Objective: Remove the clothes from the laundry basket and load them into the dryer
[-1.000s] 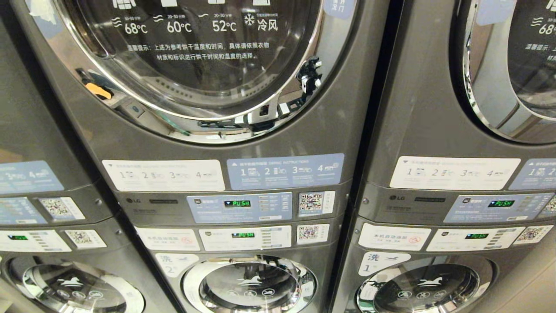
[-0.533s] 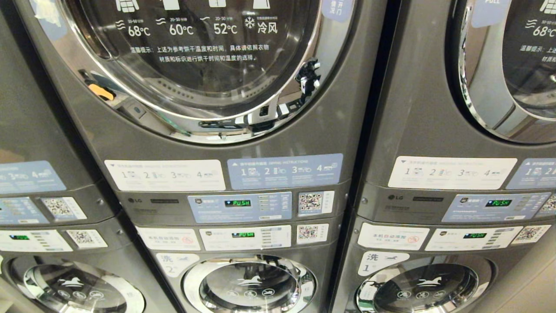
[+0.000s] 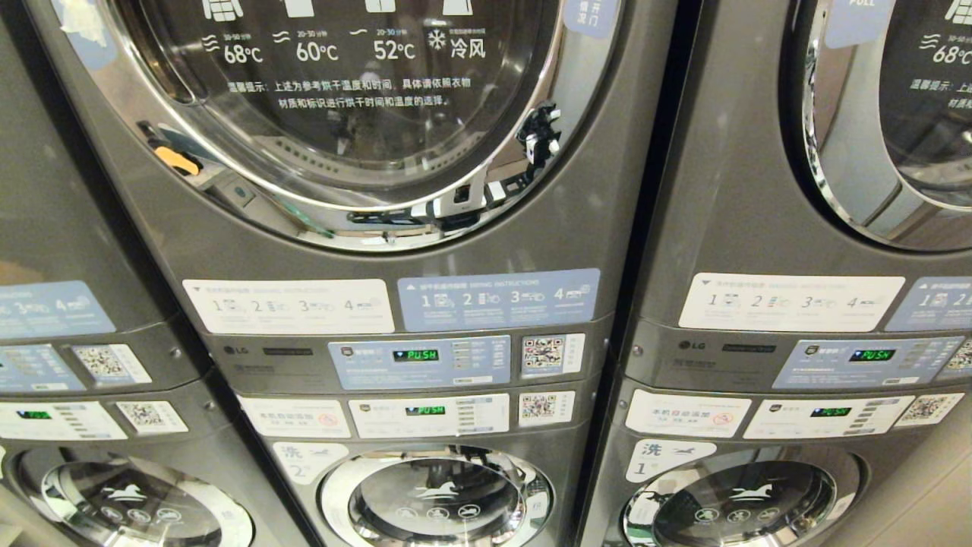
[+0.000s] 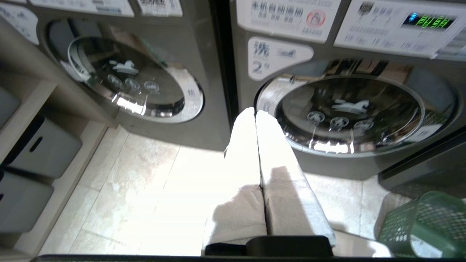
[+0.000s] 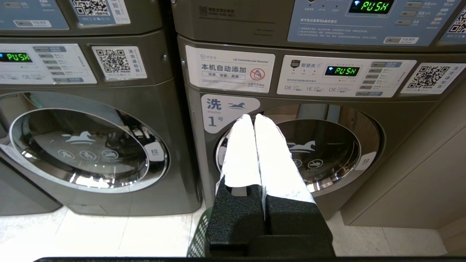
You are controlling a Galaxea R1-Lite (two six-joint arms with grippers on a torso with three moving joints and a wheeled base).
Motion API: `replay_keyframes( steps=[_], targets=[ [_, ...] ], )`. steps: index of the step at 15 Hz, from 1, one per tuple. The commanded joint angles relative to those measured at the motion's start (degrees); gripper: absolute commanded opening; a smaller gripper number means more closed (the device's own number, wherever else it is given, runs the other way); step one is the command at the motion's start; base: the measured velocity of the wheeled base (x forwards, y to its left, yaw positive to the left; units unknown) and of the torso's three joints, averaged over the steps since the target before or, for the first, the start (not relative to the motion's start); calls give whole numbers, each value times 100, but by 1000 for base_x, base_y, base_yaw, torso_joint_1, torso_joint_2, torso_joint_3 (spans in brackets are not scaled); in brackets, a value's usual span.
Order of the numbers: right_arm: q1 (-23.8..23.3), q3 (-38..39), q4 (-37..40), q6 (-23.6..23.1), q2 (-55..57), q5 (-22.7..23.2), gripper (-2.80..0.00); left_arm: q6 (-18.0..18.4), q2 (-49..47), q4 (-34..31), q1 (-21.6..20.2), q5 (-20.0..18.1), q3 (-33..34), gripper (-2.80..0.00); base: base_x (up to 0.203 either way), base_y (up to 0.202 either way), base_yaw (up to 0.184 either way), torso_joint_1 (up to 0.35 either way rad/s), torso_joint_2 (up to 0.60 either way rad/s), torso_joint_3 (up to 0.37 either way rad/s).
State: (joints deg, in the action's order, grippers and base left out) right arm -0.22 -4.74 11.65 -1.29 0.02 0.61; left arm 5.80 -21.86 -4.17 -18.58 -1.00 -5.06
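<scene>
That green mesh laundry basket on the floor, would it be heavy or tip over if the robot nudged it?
The green mesh plastic laundry basket is probably light, since its walls are open lattice. On the smooth tiled floor it would likely slide rather than tip. Its contents are hidden.

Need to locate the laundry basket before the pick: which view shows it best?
Left wrist view: the green mesh laundry basket sits on the floor by washer 2. Right wrist view shows only a sliver of its rim; head view shows none.

Left hand [image 4: 255, 113] and right hand [image 5: 253, 117] both closed, empty.
</scene>
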Motion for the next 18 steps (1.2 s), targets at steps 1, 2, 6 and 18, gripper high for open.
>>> replay_keyframes(
  steps=[1,2,6,18],
  targets=[
    [4,0,12,-6,-2,1,-280,22,586,-26,-5,48,346,-280,0,0,0,0,0,0],
    [-4,-9,12,-16,4,1,-280,53,577,-49,-23,48,339,-280,0,0,0,0,0,0],
    [4,-9,21,-20,-2,1,-280,412,595,332,47,-292,468,-280,0,0,0,0,0,0],
    [-4,0,4,24,-2,-8,-280,278,559,399,2782,-46,508,-280,0,0,0,0,0,0]
  ],
)
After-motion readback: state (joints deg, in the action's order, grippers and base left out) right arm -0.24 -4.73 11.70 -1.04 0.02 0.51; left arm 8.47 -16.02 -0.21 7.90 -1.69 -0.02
